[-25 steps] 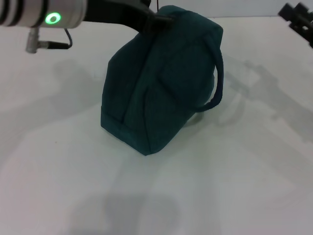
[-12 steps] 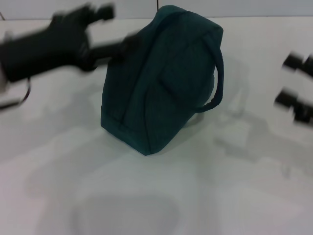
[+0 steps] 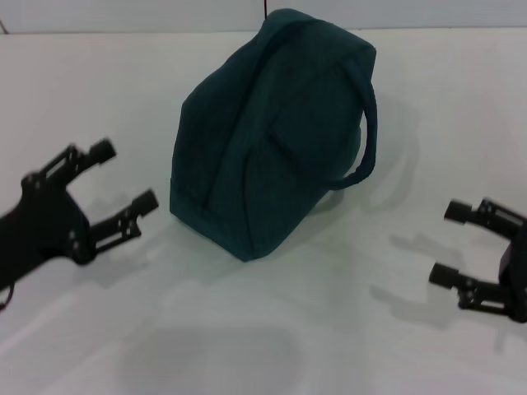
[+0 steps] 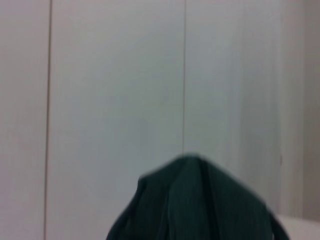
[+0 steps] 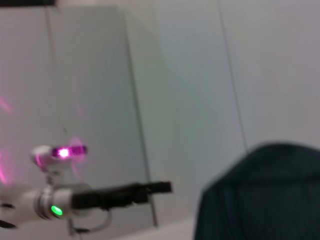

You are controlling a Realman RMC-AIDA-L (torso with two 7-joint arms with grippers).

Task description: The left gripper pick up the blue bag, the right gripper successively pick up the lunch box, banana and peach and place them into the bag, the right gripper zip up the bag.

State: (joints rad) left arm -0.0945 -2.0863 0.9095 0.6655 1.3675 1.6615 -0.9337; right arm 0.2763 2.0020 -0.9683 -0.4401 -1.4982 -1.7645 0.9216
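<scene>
Two claws spread wide, both empty, blue bag between them.
Blue bag (image 3: 276, 132) stands closed on the white tabletop (image 3: 263, 329), one handle loop on its right side; no logo or writing readable. Left claw (image 3: 115, 185) is in the air, near the bag's left base, not touching. Right claw (image 3: 449, 244) is in the air, well apart.

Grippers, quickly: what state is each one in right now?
Left gripper: open, holding nothing, beside the blue bag.
Right gripper: open, holding nothing, apart from the bag.
</scene>
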